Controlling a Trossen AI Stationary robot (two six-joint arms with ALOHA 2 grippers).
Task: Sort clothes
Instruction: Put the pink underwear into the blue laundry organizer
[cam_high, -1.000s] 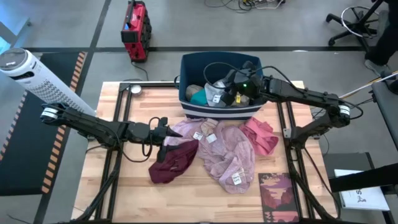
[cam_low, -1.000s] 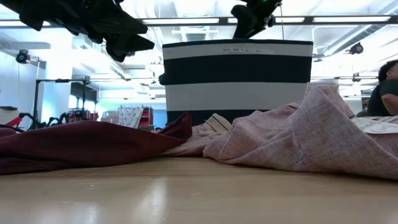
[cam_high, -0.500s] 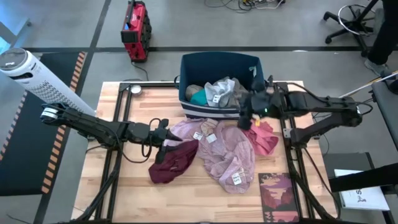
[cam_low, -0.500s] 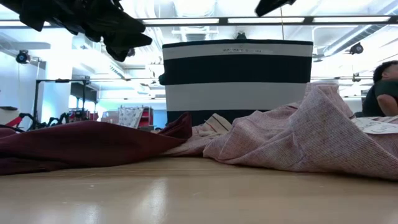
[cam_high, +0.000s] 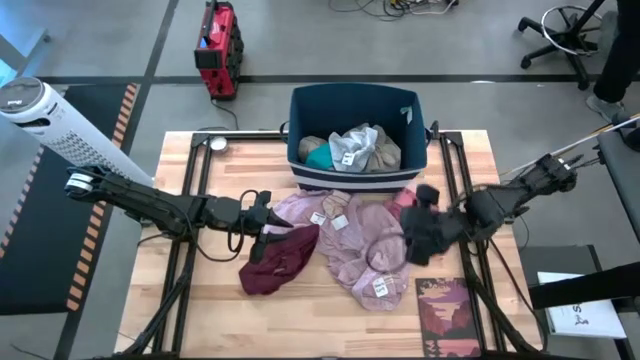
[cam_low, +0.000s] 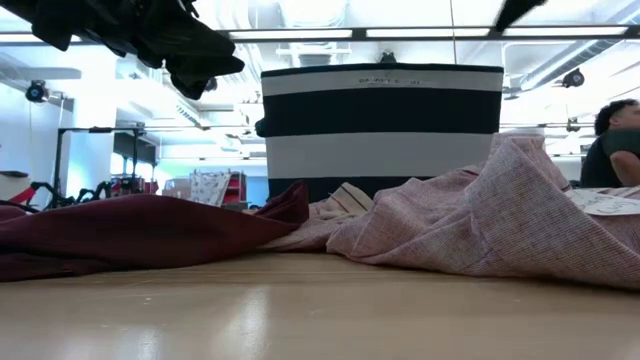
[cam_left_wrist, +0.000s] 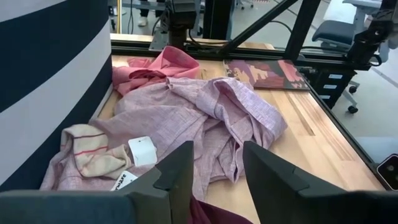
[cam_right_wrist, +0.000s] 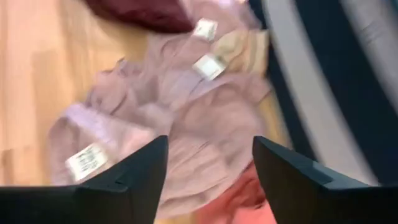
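Observation:
Several clothes lie in a heap mid-table: a maroon garment (cam_high: 280, 258), a mauve-pink one (cam_high: 360, 245) with white tags, a tan striped piece (cam_high: 335, 203) and a coral pink one (cam_left_wrist: 161, 68). Grey, teal and tan garments lie in the dark blue bin (cam_high: 300, 110) at the far side. My left gripper (cam_high: 268, 217) hovers open over the maroon garment's far edge, with nothing between its fingers (cam_left_wrist: 180, 171). My right gripper (cam_high: 412, 240) hangs open above the coral and mauve-pink garments, tilted downward and holding nothing (cam_right_wrist: 211, 168).
A patterned booklet (cam_high: 447, 305) lies at the table's near right corner. Black frame rails (cam_high: 190, 185) run along the table beside both arms. A white cylinder (cam_high: 55, 125) leans in from the far left. A person (cam_low: 618, 140) sits beyond the table on the right.
My right gripper has swung from over the bin toward the table's near edge and a little down, tipping more steeply downward, and now hangs over the coral and mauve-pink garments. The clothes on the table have stayed put.

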